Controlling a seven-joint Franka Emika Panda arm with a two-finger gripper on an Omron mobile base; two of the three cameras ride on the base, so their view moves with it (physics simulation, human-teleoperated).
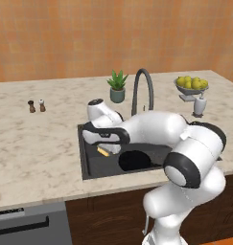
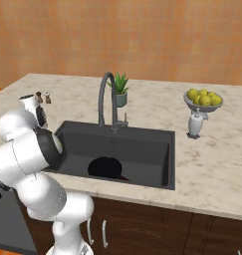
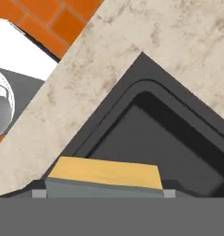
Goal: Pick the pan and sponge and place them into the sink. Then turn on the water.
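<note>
Open basin, crowded back rim

The sink (image 2: pixel 142 144) is free across its right half; the pan (image 2: pixel 105 168) lies on the floor at front left, and the sponge (image 1: pixel 103 151) is held in the gripper over the left part. The faucet (image 2: pixel 106 99) arches over the back edge, with the plant (image 2: pixel 121 89) behind it. The soap dispenser (image 2: pixel 194 124) and fruit bowl (image 2: pixel 202 99) stand on the right bench (image 2: pixel 212 169), well apart from the basin.
</note>
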